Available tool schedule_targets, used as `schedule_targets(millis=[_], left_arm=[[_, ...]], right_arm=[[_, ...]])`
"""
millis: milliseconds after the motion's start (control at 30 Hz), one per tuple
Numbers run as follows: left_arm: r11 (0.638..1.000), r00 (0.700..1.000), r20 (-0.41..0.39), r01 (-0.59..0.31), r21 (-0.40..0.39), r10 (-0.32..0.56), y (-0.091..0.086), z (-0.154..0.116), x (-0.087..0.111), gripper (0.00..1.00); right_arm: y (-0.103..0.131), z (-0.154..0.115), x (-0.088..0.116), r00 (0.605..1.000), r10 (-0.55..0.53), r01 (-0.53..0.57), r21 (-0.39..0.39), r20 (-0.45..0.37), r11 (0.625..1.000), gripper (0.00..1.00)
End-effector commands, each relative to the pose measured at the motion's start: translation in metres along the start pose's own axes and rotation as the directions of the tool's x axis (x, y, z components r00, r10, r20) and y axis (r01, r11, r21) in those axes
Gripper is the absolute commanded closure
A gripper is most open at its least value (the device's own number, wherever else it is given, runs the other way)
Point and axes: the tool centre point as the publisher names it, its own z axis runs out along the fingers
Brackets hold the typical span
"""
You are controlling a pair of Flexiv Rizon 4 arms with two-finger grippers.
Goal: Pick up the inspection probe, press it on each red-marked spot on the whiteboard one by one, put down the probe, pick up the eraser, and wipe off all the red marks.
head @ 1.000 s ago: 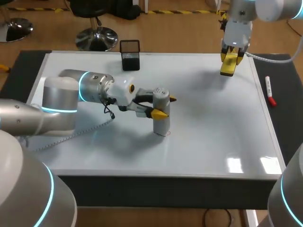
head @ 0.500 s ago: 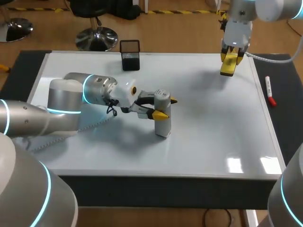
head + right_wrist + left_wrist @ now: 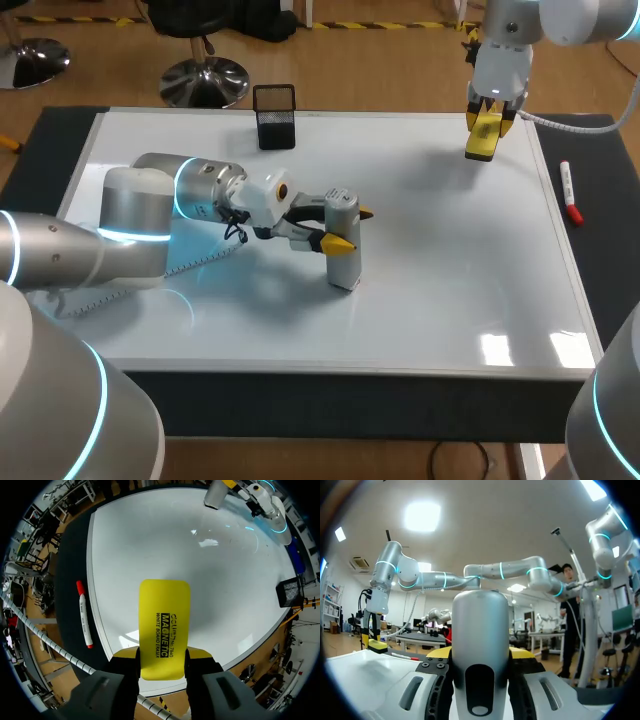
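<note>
On the whiteboard (image 3: 450, 260), left gripper (image 3: 350, 227) clamps the probe (image 3: 343, 266).

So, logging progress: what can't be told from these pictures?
- Head view: the inspection probe hides its own tip and any red mark beneath.
- Left wrist view: the whiteboard ahead, blocked by the probe.
- Right wrist view: board under the eraser, covered by it.

One whiteboard (image 3: 450, 270) on the table (image 3: 612, 262), and just one inspection probe (image 3: 341, 250) out there, silver-grey. One yellow eraser (image 3: 482, 139) as well. One marker (image 3: 570, 192), white with a red cap. One black mesh cup (image 3: 275, 117). And two grippers in play: the left gripper (image 3: 350, 226), the right gripper (image 3: 488, 121), two yellow-tipped fingers apiece.
</note>
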Motion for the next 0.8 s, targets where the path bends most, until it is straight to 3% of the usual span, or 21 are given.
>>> schedule_targets(millis=[33,267,533,800], left_arm=[[1.000,1.000,0.005,-0.001,-0.005,0.001,0.003,-0.002,0.002,1.00],[1.000,1.000,0.006,-0.006,-0.007,0.006,0.001,-0.001,0.005,1.00],[0.998,0.998,0.003,-0.061,-0.015,0.061,-0.029,0.001,0.007,1.00],[0.996,0.996,0.019,-0.088,-0.021,0.089,-0.039,-0.005,0.005,1.00]], right_arm=[[-0.001,-0.001,0.000,1.000,-0.002,0.002,0.000,-0.004,1.000,1.00],[-0.001,-0.001,0.000,1.000,-0.002,0.002,0.000,-0.004,1.000,1.00],[-0.001,-0.001,0.000,1.000,-0.002,0.002,0.000,-0.004,1.000,1.00],[-0.001,-0.001,0.000,1.000,-0.002,0.002,0.000,-0.004,1.000,1.00]])
